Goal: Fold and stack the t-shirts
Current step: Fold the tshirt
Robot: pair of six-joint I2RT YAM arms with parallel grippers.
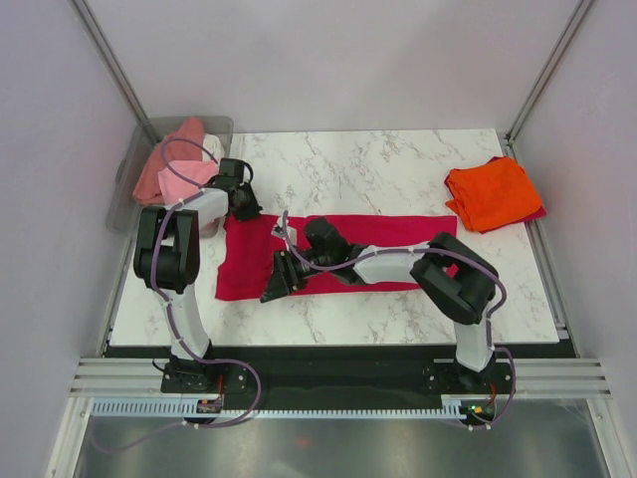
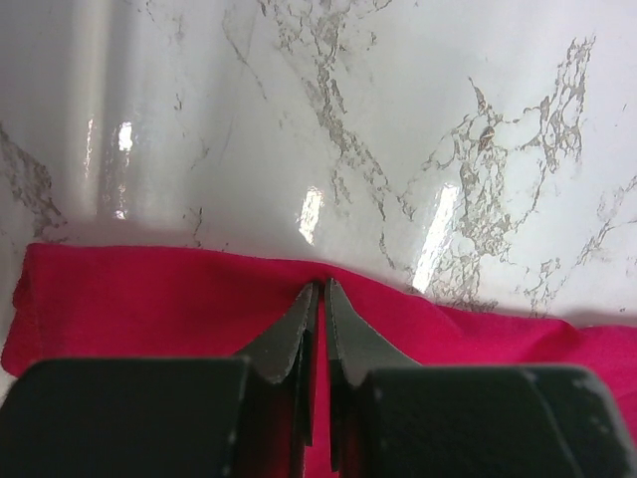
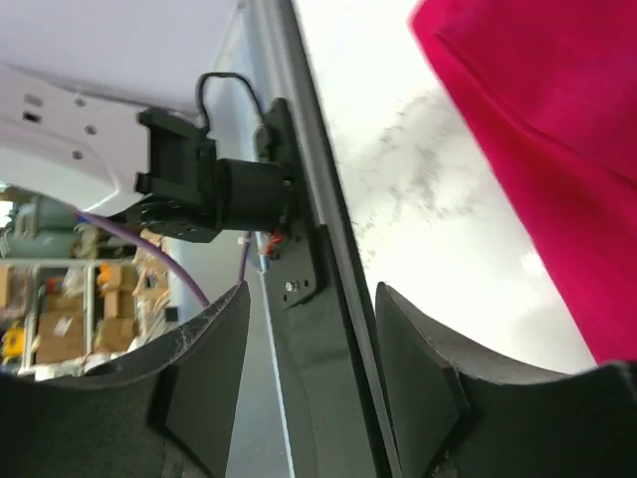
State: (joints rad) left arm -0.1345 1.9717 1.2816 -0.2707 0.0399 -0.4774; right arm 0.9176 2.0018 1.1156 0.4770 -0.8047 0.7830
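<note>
A crimson t-shirt (image 1: pixel 249 261) lies flattened in a long band across the marble table (image 1: pixel 398 164). My left gripper (image 1: pixel 242 207) is at its far left edge. In the left wrist view the jaws (image 2: pixel 322 284) are pressed together on the shirt's (image 2: pixel 129 299) far edge, which rises slightly at the tips. My right gripper (image 1: pixel 271 289) hovers over the shirt's near left part, open and empty. In the right wrist view (image 3: pixel 311 299) it faces the table's near edge, with the shirt (image 3: pixel 537 119) at upper right. A folded orange t-shirt (image 1: pixel 493 192) lies at the far right.
A clear grey bin (image 1: pixel 127 189) at the far left holds a light pink tee (image 1: pixel 184 177) and a salmon tee (image 1: pixel 171 149). The left arm's base (image 3: pixel 199 184) and the table's black near rail (image 3: pixel 328 329) show in the right wrist view. Walls enclose the table.
</note>
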